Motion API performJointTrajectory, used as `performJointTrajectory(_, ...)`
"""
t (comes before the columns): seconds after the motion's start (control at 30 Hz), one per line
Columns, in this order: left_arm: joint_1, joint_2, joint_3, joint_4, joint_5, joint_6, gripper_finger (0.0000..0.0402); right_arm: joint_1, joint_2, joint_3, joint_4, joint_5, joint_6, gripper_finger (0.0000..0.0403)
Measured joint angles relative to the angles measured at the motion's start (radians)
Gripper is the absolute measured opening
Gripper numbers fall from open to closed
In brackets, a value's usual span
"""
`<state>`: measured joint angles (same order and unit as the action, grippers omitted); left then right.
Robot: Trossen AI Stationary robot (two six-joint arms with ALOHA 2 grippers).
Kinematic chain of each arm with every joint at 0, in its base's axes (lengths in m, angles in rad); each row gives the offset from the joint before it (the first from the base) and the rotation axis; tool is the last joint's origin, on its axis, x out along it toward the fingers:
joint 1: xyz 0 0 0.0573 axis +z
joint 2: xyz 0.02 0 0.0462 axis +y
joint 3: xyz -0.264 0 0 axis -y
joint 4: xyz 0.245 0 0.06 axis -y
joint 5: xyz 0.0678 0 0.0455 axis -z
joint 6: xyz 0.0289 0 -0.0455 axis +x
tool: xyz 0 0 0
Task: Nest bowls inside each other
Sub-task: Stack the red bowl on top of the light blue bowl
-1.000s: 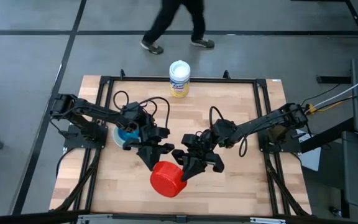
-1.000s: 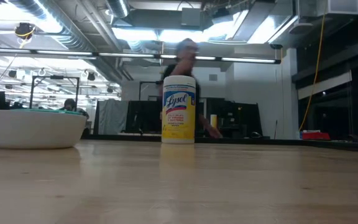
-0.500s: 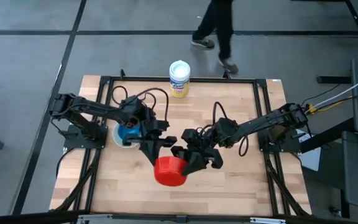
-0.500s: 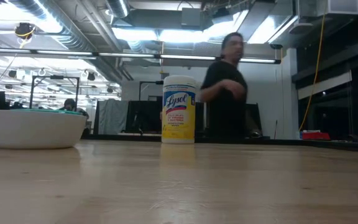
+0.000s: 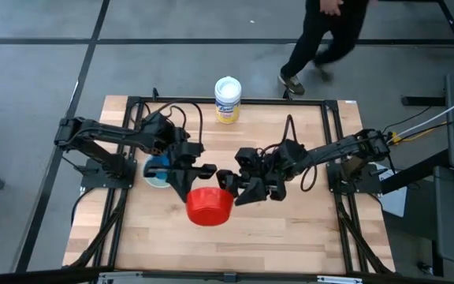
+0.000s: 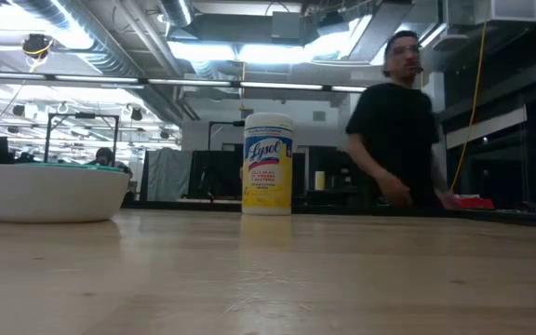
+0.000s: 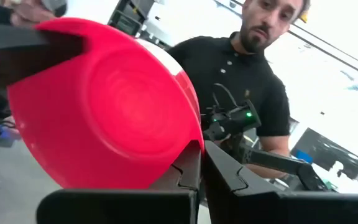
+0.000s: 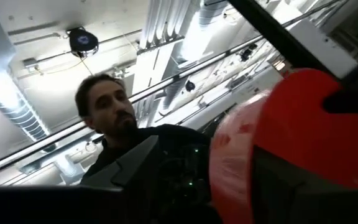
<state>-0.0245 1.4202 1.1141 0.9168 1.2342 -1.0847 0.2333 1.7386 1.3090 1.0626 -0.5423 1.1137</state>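
High view showed the red bowl [image 5: 209, 207] held off the tabletop [image 5: 290, 229] by the left end effector [image 5: 195, 180], pinched on its rim, apparently for carriage to the stacked bowls [image 5: 158, 170] nearby. The right end effector [image 5: 239, 188] stood half open just beside it, holding nothing.

Low view showed the white bowl [image 6: 52, 192] resting left of the yellow canister [image 6: 268, 164]; a person [image 6: 398, 130] stood behind.

Left wrist view confirmed fingers [image 7: 188, 174] clamped on the rim.
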Motion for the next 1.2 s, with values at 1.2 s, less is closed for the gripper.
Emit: performJointTrajectory(1.2,0.237,-0.422,0.103,-2.206,-1.142,1.046,0.0002,-0.147,-0.124,0.000,-1.470,-0.146,-0.473,0.0166)
